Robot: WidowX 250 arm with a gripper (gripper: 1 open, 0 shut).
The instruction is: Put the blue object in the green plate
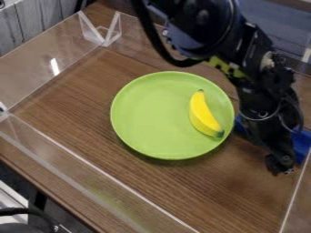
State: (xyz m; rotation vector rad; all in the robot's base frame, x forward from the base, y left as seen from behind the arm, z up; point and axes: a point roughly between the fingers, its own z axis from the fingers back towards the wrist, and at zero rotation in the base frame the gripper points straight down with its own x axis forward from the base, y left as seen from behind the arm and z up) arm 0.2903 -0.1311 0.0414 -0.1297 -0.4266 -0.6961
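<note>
Single view, from above and in front of the table (73, 100), wood-grain brown top, fenced by a clear plastic wall (49, 55) along the far-left and near edges.

Green plate (152, 118) sits near the middle, flat on the table. A yellow banana (205, 113) lies on the plate at its 3 o'clock side, curved, touching the plate's inner rim there.

Black robot arm (237, 55) enters from 12 o'clock and reaches down to the 4 o'clock side of the plate, taking up most of the upper right. Yellow-green lettering shows on one arm link.

Tool (275, 150) is low at the right edge, pointing steeply down, right over the blue object (300, 139). Its jaws look closed or nearly so; fingers are dark and partly lost against the arm body, so contact with the block cannot be told. Nothing reads as gripped.

Blue object is on the table, outside the plate, just beside the plate's rim at 4 o'clock. Mostly hidden by the tool and arm: only a small blue patch shows near the right edge and a thin strip beside the plate under the arm. Its orientation cannot be told from what shows.

Plate's left and centre area is bare green.
</note>
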